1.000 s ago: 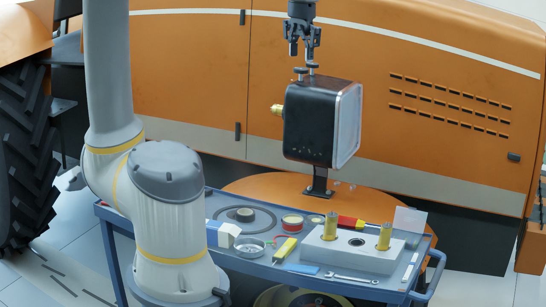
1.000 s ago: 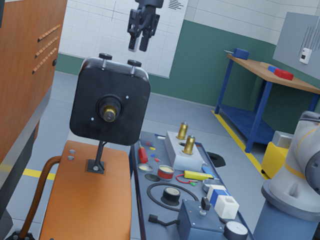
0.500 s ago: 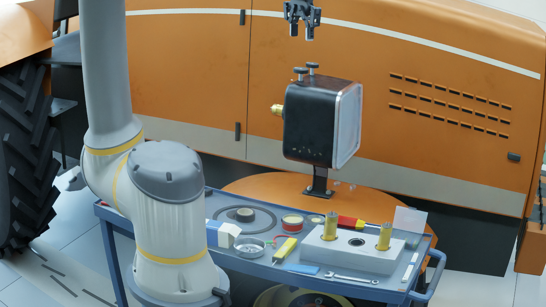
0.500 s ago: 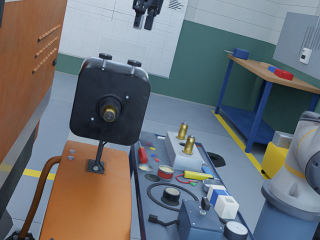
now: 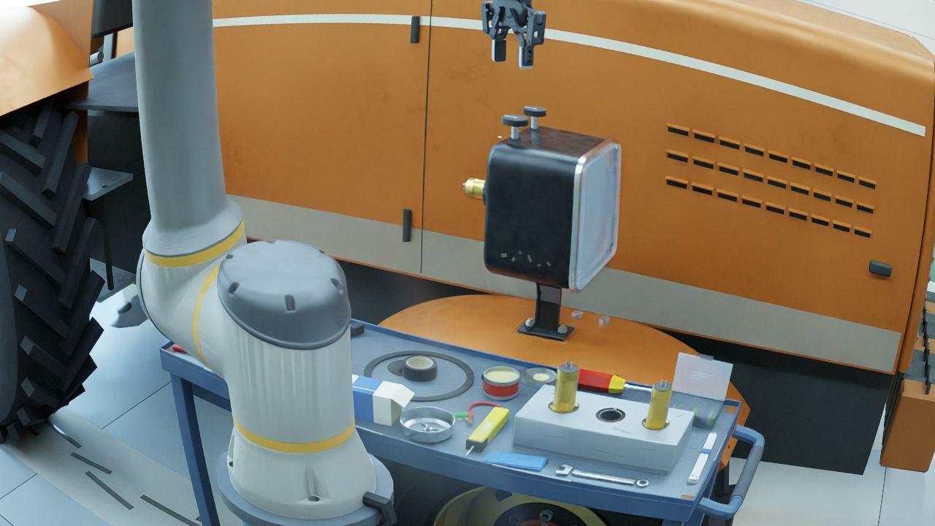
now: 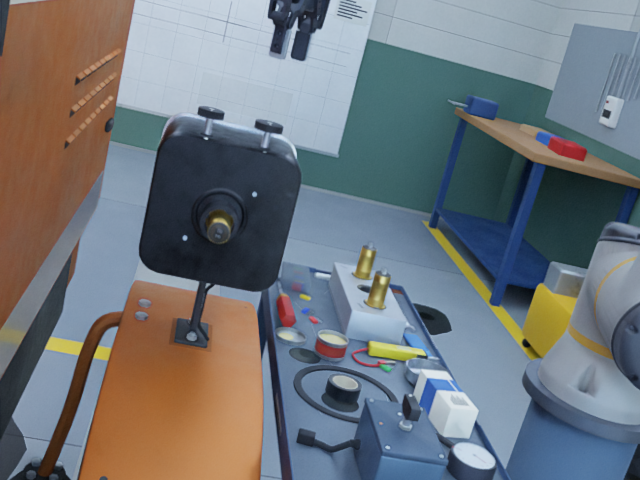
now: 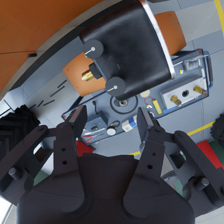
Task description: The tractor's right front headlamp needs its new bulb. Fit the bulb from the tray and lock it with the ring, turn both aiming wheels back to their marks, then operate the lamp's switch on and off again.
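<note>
Two black aiming wheels [image 5: 524, 118] [image 6: 269, 126] [image 7: 115, 86] stand on short stems on top of the black headlamp housing [image 5: 549, 206] [image 6: 221, 204] [image 7: 130, 48], each with a white pointer line. A brass bulb [image 5: 473, 188] [image 6: 219, 227] [image 7: 87, 75] sits in the socket at the housing's back, inside a black ring. Two more brass bulbs [image 5: 565, 387] [image 6: 378, 289] stand in the grey tray [image 5: 605, 426] on the cart, with an empty hole between them. A blue switch box [image 6: 400, 431] [image 7: 95, 124] with a toggle sits at the cart's near end. My gripper [image 5: 512, 55] [image 6: 290, 47] [image 7: 111, 122] hangs well above the wheels, open and empty.
The orange tractor body [image 5: 654, 163] rises right behind the lamp, and an orange fender [image 6: 176, 382] carries the lamp's bracket. The blue cart [image 5: 497, 419] holds a tape roll, tins, a dish and small tools. My arm's base [image 5: 274, 366] stands at the cart's left end.
</note>
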You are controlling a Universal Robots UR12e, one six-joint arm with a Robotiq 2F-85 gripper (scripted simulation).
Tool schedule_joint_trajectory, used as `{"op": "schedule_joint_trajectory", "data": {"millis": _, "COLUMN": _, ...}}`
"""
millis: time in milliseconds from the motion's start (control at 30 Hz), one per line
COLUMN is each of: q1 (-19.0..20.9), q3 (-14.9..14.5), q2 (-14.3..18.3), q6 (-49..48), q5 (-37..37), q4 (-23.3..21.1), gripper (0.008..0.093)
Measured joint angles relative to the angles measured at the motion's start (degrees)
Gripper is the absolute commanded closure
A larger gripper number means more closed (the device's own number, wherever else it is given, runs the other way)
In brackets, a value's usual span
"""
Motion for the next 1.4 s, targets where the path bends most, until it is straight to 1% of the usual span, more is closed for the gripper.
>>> {"op": "schedule_joint_trajectory", "data": {"millis": 200, "q1": 1.6, "q3": 1.5, "q2": -0.9, "q6": 1.6, "q5": 0.0, "q4": -0.6, "gripper": 0.0334}}
{"op": "schedule_joint_trajectory", "data": {"millis": 400, "q1": 4.6, "q3": 4.2, "q2": -2.4, "q6": 4.6, "q5": 0.0, "q4": -1.8, "gripper": 0.0334}}
{"op": "schedule_joint_trajectory", "data": {"millis": 700, "q1": 11.5, "q3": 8.7, "q2": -4.5, "q6": 11.5, "q5": 0.0, "q4": -4.2, "gripper": 0.0334}}
{"op": "schedule_joint_trajectory", "data": {"millis": 933, "q1": 17.4, "q3": 11.6, "q2": -5.3, "q6": 17.4, "q5": 0.0, "q4": -6.3, "gripper": 0.0334}}
{"op": "schedule_joint_trajectory", "data": {"millis": 1167, "q1": 22.1, "q3": 13.3, "q2": -5.3, "q6": 22.1, "q5": 0.0, "q4": -8.0, "gripper": 0.0334}}
{"op": "schedule_joint_trajectory", "data": {"millis": 1400, "q1": 24.5, "q3": 14.0, "q2": -5.1, "q6": 24.5, "q5": 0.0, "q4": -8.9, "gripper": 0.0334}}
